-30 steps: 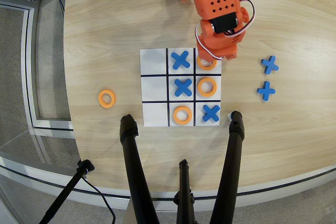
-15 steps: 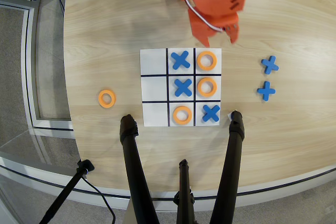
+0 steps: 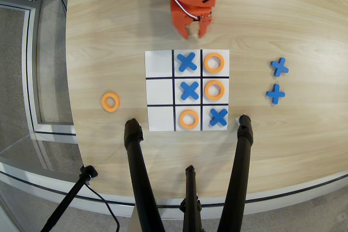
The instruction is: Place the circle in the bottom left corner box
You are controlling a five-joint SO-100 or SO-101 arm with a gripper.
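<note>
Wooden tabletop (image 3: 109,25) carries the paper grid (image 3: 187,90); the circle (image 3: 213,62) lies in its two-o'clock corner box (image 3: 222,54) (no readable writing). Empty jaws (image 3: 193,31) hang parted at twelve o'clock.

Overhead view. The circle (image 3: 214,62) is a small flat orange ring with a round central hole, through which the white paper shows. It lies flat inside the bottom left corner box (image 3: 215,52), which appears as the top-right cell of the 3x3 grid. That cell is a white square bounded by black lines on its left and lower sides and by the paper's edge above and on the right. The ring sits roughly centred in the cell and fills most of it, staying within the lines. Nothing touches or covers it.
</note>
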